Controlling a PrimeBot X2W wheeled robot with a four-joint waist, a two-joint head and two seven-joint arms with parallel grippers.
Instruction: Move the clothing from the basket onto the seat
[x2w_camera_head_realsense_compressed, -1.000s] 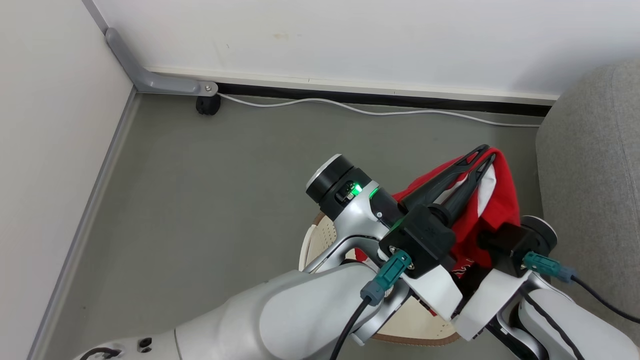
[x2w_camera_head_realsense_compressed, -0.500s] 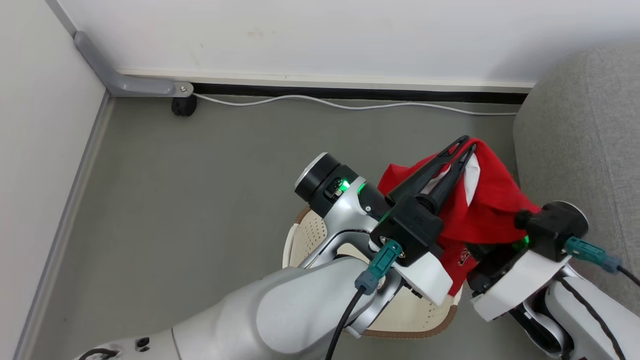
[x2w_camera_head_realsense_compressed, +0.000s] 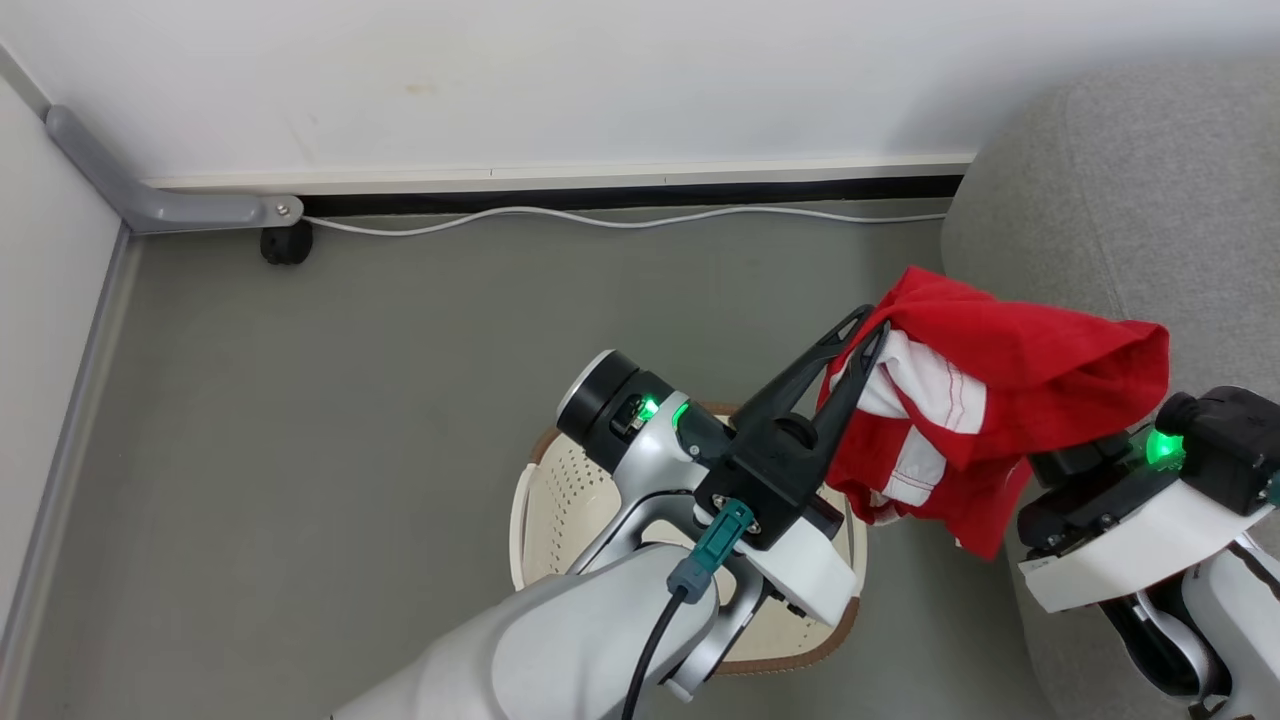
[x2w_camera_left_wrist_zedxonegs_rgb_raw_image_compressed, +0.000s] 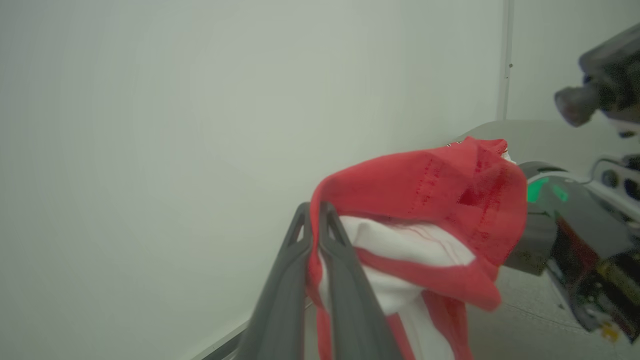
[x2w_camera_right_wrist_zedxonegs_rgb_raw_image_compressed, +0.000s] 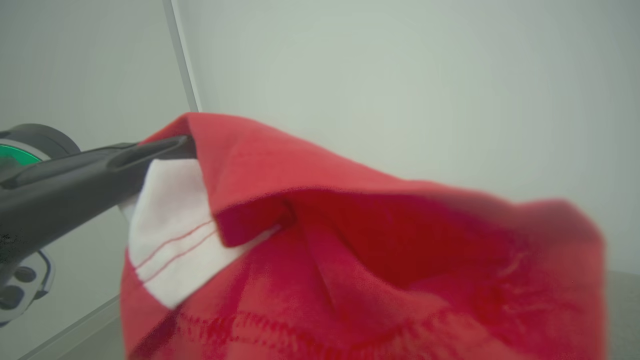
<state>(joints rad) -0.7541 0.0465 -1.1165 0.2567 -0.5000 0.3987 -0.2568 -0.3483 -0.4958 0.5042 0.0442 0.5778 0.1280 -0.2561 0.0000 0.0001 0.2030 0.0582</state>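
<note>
The left fingers (x2w_camera_head_realsense_compressed: 812, 362) are pressed together on an edge of the clothing (x2w_camera_head_realsense_compressed: 1040, 350), a red jersey with white trim. The right gripper (x2w_camera_head_realsense_compressed: 1085, 470) is closed, its fingers covered by fabric, so no pinch can be confirmed. The jersey is held in the air between the basket (x2w_camera_head_realsense_compressed: 560, 500), set on the floor (x2w_camera_head_realsense_compressed: 350, 400), and the seat (x2w_camera_head_realsense_compressed: 1100, 200).

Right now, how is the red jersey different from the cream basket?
The bright red cloth jersey hangs in the air, pinched by the left gripper; the cream plastic basket sits on the grey floor. The jersey is crumpled; the basket holds a firm oval shape.
</note>
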